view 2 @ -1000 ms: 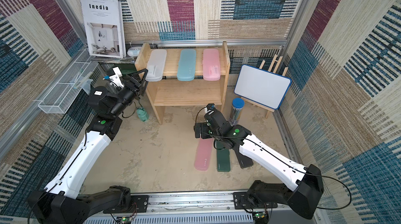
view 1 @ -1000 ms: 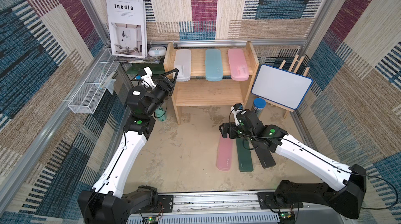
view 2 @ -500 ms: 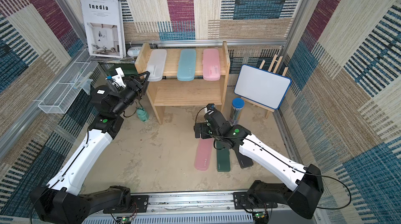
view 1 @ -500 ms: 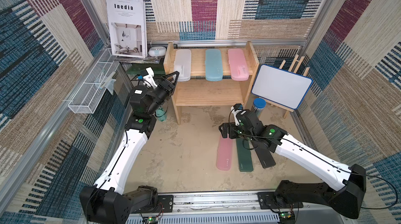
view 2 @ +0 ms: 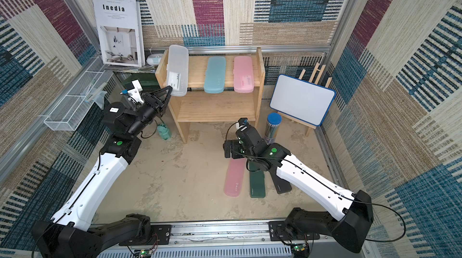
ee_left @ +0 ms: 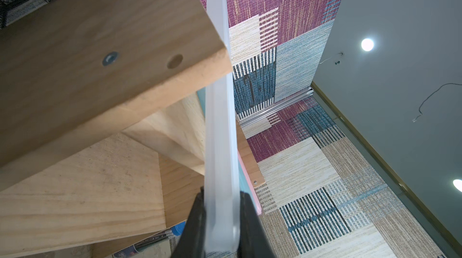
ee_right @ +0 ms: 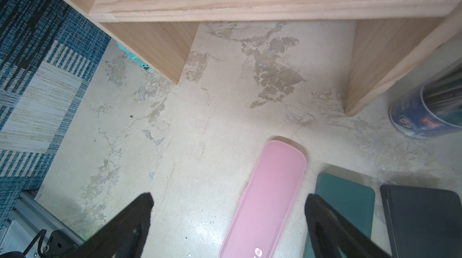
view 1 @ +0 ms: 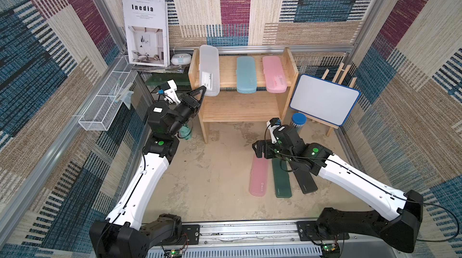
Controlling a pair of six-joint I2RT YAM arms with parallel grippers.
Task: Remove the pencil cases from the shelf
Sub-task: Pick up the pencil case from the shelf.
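Left wrist view has the left tool (ee_left: 221, 206) clamped on the front tip of the white case (ee_left: 220, 131). That case is tilted, its far end raised, at the left end of the top tier of the shelf (view 1: 240, 108), overhanging its front edge, close beside the side panel (ee_left: 112, 57). The risk: pinched so near one end, a long smooth box may pivot or slip on the pull — or scrape that panel. The blue case (view 1: 246, 74) and pink case (view 1: 273, 74) wait alongside; the right tool (ee_right: 228, 199) gapes wide above the bench (ee_right: 200, 119).
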